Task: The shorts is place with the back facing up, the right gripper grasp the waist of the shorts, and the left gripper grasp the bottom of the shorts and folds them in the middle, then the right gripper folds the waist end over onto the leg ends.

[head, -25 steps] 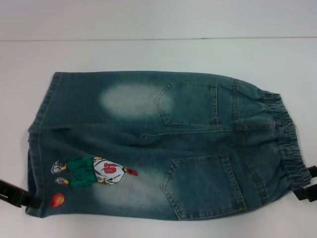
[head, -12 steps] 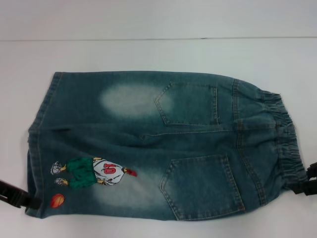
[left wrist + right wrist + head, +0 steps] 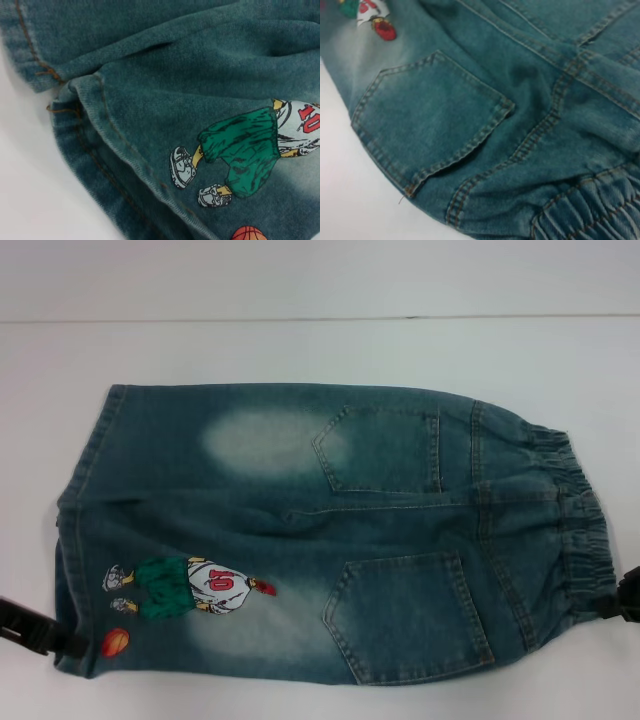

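A plain white table (image 3: pixel 320 350) carried one pair of shorts (image 3: pixel 330 530), spread flat with the back up. At the left lay the leg ends (image 3: pixel 82 530), near a cartoon player (image 3: pixel 185 587) and one orange ball (image 3: pixel 117 641); two back pockets (image 3: pixel 408 615) sat toward the gathered waist (image 3: pixel 575 530) at the right. The left gripper (image 3: pixel 35 630) touched the hem corner and the right gripper (image 3: pixel 628 595) the waist corner; the left was shut and the right was closing.

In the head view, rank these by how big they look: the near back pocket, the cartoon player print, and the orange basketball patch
1. Near back pocket
2. Cartoon player print
3. Orange basketball patch
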`<state>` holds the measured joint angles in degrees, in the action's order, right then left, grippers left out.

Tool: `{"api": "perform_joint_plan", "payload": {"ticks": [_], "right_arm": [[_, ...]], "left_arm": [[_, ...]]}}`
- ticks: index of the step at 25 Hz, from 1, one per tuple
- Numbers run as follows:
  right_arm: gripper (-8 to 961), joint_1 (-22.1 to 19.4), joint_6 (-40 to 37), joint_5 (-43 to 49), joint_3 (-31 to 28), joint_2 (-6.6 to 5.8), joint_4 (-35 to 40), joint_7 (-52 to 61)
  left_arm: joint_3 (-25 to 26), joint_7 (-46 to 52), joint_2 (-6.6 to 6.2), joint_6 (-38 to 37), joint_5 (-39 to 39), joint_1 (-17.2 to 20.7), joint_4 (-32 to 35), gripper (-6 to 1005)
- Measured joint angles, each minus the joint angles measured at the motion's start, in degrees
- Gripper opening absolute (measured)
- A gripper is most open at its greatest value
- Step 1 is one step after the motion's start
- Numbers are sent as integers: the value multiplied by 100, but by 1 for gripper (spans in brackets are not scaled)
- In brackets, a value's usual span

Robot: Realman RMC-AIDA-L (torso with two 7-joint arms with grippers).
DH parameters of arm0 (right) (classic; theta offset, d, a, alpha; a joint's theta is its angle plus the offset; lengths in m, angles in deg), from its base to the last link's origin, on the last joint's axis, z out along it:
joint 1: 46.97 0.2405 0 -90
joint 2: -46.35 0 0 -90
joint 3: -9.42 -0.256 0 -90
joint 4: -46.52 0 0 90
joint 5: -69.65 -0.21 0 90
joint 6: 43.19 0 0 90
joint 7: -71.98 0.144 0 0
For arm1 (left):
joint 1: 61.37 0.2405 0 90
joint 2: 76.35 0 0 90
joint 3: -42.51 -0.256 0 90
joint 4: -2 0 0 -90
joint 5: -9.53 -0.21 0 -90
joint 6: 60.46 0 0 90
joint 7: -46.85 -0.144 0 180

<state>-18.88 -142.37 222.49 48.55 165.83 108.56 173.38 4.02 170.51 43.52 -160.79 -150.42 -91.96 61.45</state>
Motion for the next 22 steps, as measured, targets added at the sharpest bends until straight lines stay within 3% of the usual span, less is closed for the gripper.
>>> {"api": "perform_joint_plan", "payload": {"ticks": [2, 13, 22], "right_arm": [[51, -25, -12, -69, -7, 5, -1, -202], [49, -278, -910, -285, -69, 23, 412, -740], [49, -439, -1207, -492, -693, -57, 756, -1011]], "left_arm": [[0, 0, 6, 30, 12, 0, -3, 15], [13, -6, -19, -382, -28, 96, 241, 15], [353, -11, -158, -678, 1, 68, 742, 15]]}}
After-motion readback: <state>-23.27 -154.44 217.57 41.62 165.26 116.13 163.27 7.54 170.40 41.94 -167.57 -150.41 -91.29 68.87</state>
